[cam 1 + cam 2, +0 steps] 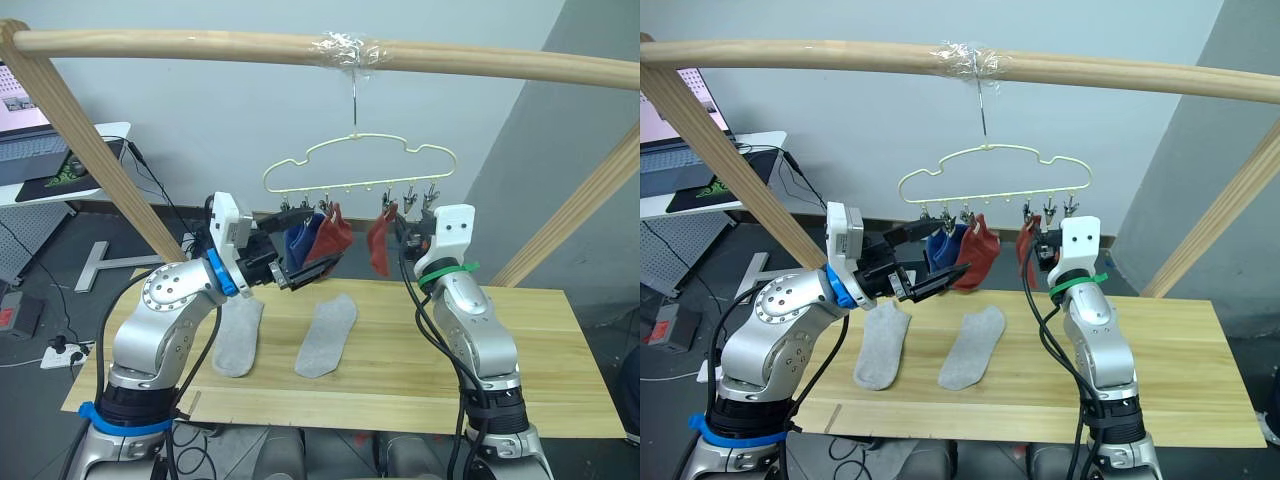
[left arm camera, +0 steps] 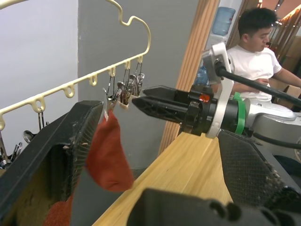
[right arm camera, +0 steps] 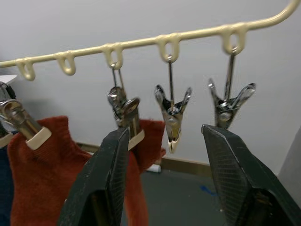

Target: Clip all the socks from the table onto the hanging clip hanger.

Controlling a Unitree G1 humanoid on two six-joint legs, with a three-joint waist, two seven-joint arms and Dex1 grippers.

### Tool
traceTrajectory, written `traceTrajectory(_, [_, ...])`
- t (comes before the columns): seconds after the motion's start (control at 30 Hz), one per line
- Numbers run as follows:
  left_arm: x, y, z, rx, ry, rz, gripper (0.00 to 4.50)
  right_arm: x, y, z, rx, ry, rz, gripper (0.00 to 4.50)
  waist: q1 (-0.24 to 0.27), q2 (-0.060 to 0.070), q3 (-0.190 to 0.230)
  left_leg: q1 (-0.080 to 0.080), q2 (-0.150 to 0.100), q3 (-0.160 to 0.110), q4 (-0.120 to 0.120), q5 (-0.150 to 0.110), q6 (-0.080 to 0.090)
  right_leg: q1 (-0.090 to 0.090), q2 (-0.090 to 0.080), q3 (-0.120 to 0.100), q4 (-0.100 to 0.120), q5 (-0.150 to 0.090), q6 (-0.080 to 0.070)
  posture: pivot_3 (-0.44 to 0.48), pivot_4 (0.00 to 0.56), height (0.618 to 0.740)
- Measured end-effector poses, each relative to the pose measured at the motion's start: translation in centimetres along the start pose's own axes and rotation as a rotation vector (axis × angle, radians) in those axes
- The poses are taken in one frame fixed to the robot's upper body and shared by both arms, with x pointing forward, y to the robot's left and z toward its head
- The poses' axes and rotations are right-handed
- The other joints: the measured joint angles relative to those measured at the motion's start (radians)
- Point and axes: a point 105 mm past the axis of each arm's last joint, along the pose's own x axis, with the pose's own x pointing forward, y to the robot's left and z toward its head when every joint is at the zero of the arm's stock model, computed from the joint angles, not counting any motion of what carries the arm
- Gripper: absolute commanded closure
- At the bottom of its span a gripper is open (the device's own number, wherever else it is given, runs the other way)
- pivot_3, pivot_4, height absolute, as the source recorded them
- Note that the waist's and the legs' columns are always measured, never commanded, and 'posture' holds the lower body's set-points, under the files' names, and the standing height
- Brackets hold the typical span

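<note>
Hanging from thin wire clip hanger [image 1: 360, 163]: soft rust red socks [image 1: 331, 236].

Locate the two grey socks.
In the left eye view both grey socks lie flat side by side on the table, left of centre, below the clip hanger.

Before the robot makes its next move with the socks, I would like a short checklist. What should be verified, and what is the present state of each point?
1. Clip hanger hangs from the wooden pole: ok.
2. Socks already clipped: one blue sock and two rust red socks hang from clips: ok.
3. All socks off the table: not ok, two grey socks lie flat on it.
4. Second blue sock clipped: cannot tell.
5. Free clips available beside the right gripper: ok, two hang empty.
6. Left gripper empty, ready to pick: ok, it is open with nothing between its fingers.
</note>
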Motion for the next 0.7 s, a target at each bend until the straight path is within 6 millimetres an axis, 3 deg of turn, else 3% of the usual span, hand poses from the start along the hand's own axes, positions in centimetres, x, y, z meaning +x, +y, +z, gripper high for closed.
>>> traceTrajectory(0.07, [0.0, 0.0, 0.0, -0.001, -0.001, -0.002, 0.00, 0.4, 0.1, 0.0, 0.000, 0.004, -0.002, 2.88, 0.000, 0.000, 0.000, 0.000, 0.000, 0.000, 0.000, 0.000, 0.000, 0.000, 0.000, 0.000, 0.000, 0.000, 0.000, 0.189, 0.129, 0.740])
traceTrajectory(0.7, [0.0, -0.1, -0.2, -0.006, 0.004, -0.007, 0.00, 2.6, 0.9, -0.1, 0.005, 0.031, 0.010, 2.88, 0.000, 0.000, 0.000, 0.000, 0.000, 0.000, 0.000, 0.000, 0.000, 0.000, 0.000, 0.000, 0.000, 0.000, 0.000, 0.200, 0.143, 0.740])
